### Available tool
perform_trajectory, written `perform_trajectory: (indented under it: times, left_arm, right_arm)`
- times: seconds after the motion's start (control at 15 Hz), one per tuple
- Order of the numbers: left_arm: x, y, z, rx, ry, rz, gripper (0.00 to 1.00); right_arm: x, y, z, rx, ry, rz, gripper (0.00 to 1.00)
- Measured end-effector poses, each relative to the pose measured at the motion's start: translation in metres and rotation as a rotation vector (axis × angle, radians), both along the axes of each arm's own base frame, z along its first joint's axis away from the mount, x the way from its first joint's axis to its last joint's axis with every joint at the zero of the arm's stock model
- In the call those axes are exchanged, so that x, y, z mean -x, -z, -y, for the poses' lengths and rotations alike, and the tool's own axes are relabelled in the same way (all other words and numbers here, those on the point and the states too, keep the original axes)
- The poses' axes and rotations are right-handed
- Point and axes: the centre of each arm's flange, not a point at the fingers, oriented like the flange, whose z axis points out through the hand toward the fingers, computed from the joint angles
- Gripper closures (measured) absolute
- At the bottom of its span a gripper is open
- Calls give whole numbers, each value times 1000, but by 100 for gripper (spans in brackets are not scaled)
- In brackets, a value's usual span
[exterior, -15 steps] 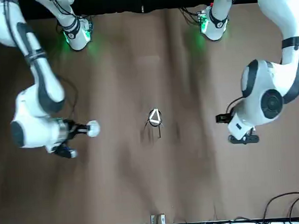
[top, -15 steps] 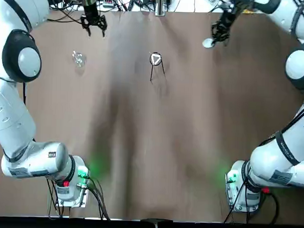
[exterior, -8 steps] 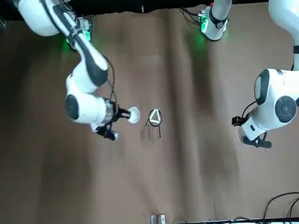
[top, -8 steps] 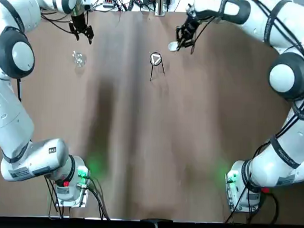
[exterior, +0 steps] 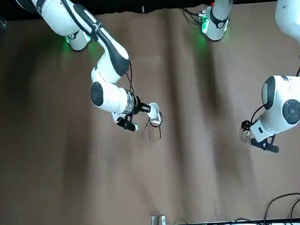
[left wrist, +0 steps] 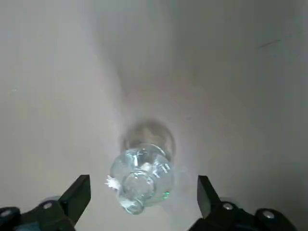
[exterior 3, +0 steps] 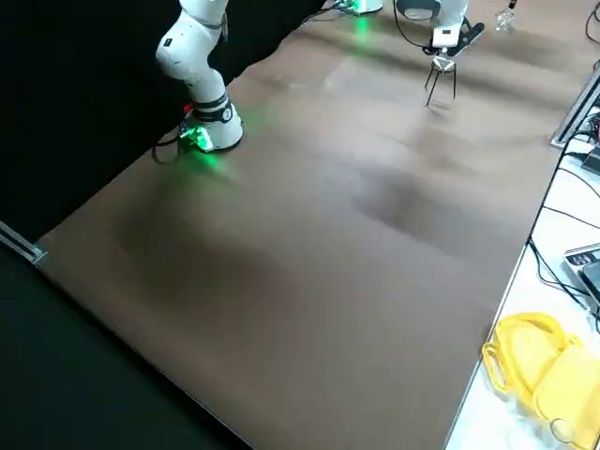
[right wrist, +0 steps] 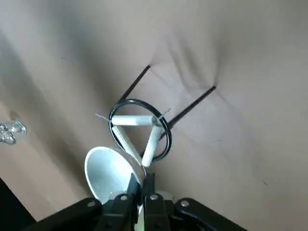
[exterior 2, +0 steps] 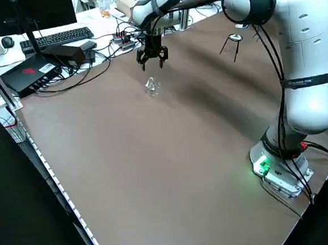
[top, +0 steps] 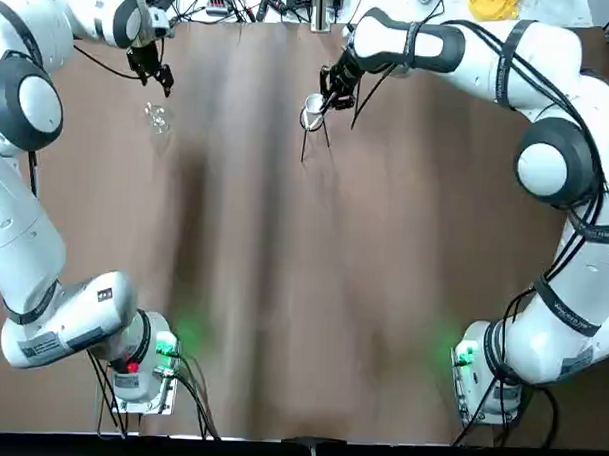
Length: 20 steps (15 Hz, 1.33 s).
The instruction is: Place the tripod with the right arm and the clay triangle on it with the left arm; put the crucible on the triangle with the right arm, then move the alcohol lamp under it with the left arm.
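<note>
The black wire tripod stands at the far middle of the table, with the whitish clay triangle lying across its ring. My right gripper is shut on the rim of the white crucible, holding it right beside and partly over the ring. The crucible hangs at the tripod's top in the front view. The clear glass alcohol lamp sits on the table at the far left. My left gripper hovers open just beyond it, and the lamp shows between its fingers.
Cables and electronics lie past the table's far edge, and a yellow object sits off the table on the right. The brown table surface between the arm bases is bare.
My right gripper carried the crucible leftward across the far side to the tripod's ring. My left gripper shifted left and closer to the alcohol lamp.
</note>
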Motion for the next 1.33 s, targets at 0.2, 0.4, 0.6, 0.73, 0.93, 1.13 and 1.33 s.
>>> perform_trajectory:
  times: [0.2,0.4,0.6,0.73,0.93,1.13,1.33]
  left_arm:
    - [4,12,-15,-5,-9,1,2]
    - [2,9,-25,-4,-57,16,2]
    - [4,7,-53,-2,-106,21,2]
    - [7,6,-76,0,-127,24,2]
    - [6,6,-69,4,-116,25,2]
    - [5,5,-63,7,-73,22,2]
    - [3,-2,-80,12,41,22,2]
  right_arm:
    - [-1,10,-2,-1,9,4,94]
    - [-4,14,-1,-5,25,17,94]
    - [-3,21,-4,-5,28,18,94]
    - [-4,25,-4,-1,30,19,94]
    - [-5,26,-2,2,32,22,94]
    - [-6,27,-2,2,33,27,94]
    - [-6,27,-5,-3,38,40,94]
